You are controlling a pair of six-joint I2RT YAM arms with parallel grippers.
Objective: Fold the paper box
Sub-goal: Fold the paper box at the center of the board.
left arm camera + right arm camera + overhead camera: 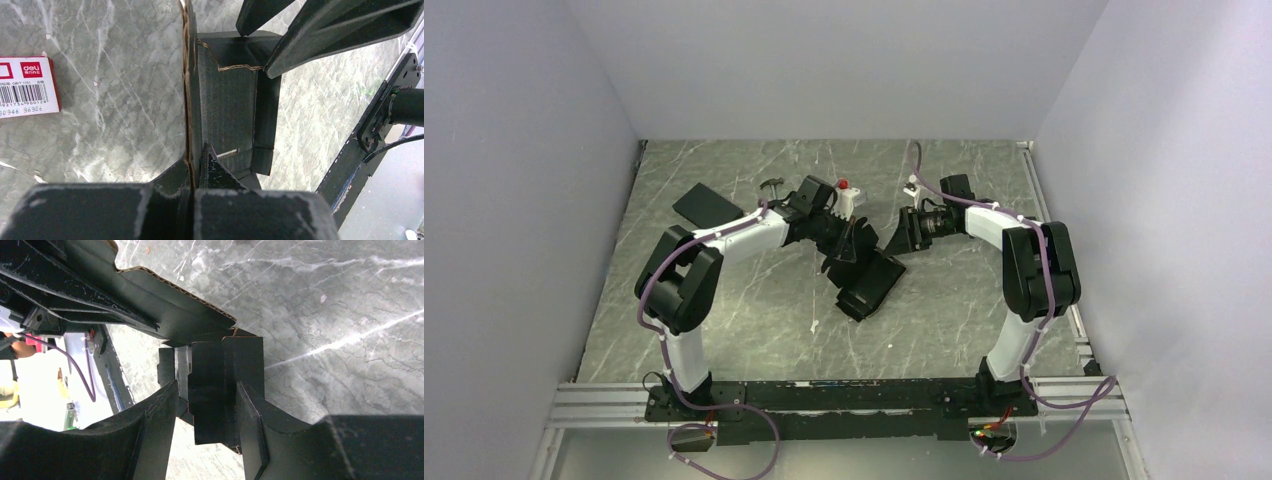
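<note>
Paper box (864, 270) mid-table, black slab (707, 206) left (barcoded carton (27, 87) nearby)

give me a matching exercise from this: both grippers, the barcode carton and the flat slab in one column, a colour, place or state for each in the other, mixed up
1 left gripper
2 right gripper
3 barcode carton
4 flat slab

a plain black, far left on the table
b open, straddling a flap of the box
c red and white, apart from the box
d shut on an edge of the paper box

Pairs: 1-d, 2-b, 3-c, 4-a
</note>
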